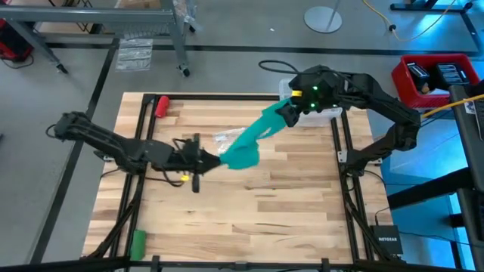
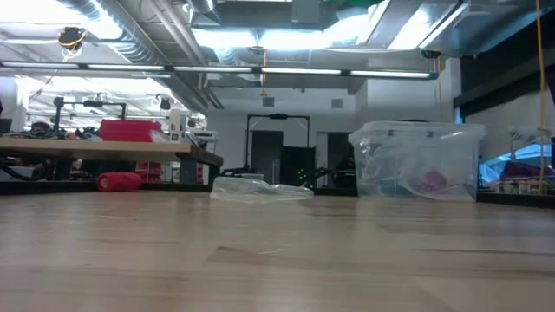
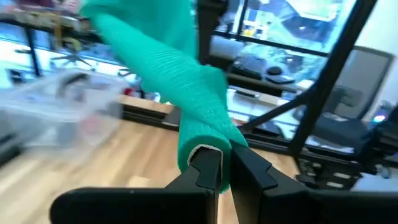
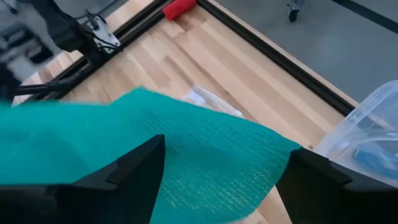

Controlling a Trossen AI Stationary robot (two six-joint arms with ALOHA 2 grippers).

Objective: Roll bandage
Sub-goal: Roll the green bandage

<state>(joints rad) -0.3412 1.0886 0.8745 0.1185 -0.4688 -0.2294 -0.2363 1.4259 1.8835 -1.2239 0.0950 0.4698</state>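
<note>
The teal-green bandage [image 1: 257, 132] hangs in the air as a slanting strip between my two grippers, over the middle of the table. Its bunched lower end [image 1: 242, 157] is at my left gripper [image 1: 218, 160], which reaches in from the table's left and is shut on it. Its upper end is at my right gripper [image 1: 286, 113], near the far right. There the flat strip [image 4: 186, 143] fills the gap between the wide-set fingers. The low view shows a bit of the bandage at its top edge, but no gripper. My left gripper pinches the bandage's bunched end [image 3: 199, 140] between its two fingers [image 3: 211, 171], coming in level from the table's left. The strip rises from the fingers toward the other arm, clear of the table. My right gripper has the strip's other end [image 4: 224, 180] across its width between its spread fingers [image 4: 134, 168], slanting down from the far right. The strip runs away from it toward the left arm, lifted clear; the exact contact points are hidden by the cloth.
A clear plastic bin [image 1: 327, 115] stands at the far right, under the right arm. A clear wrapper [image 1: 225, 138] lies near the table's middle. A pink-red roll [image 1: 161, 104] lies at the far left, and a small green roll [image 1: 138, 242] at the near left.
</note>
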